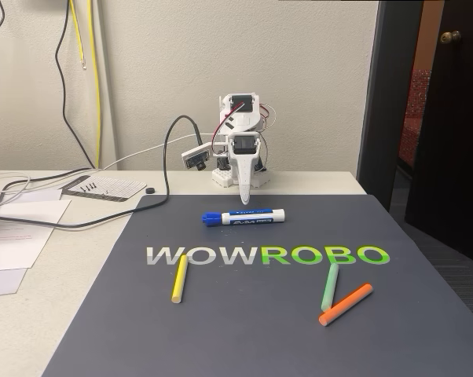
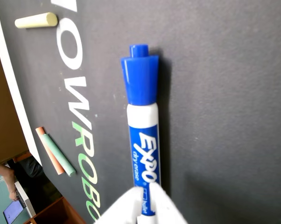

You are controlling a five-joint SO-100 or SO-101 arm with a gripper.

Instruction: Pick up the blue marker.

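Note:
The blue marker point(image 1: 244, 217) lies flat on the dark mat point(image 1: 244, 338), just above the WOWROBO lettering, with its blue cap to the left in the fixed view. My gripper point(image 1: 244, 203) points down at a slant right behind the barrel, its white fingers together in one narrow tip. In the wrist view the marker point(image 2: 143, 116) runs up the frame with its cap on top. The gripper point(image 2: 146, 201) sits over the barrel's lower end with only a thin slit between the fingers, far narrower than the barrel. Nothing is held.
On the mat's near half lie a yellow stick point(image 1: 178, 279), a green stick point(image 1: 329, 287) and an orange stick point(image 1: 346, 304). Papers point(image 1: 16, 236) and a black cable point(image 1: 79, 221) lie on the table to the left. A dark door point(image 1: 449, 118) stands at right.

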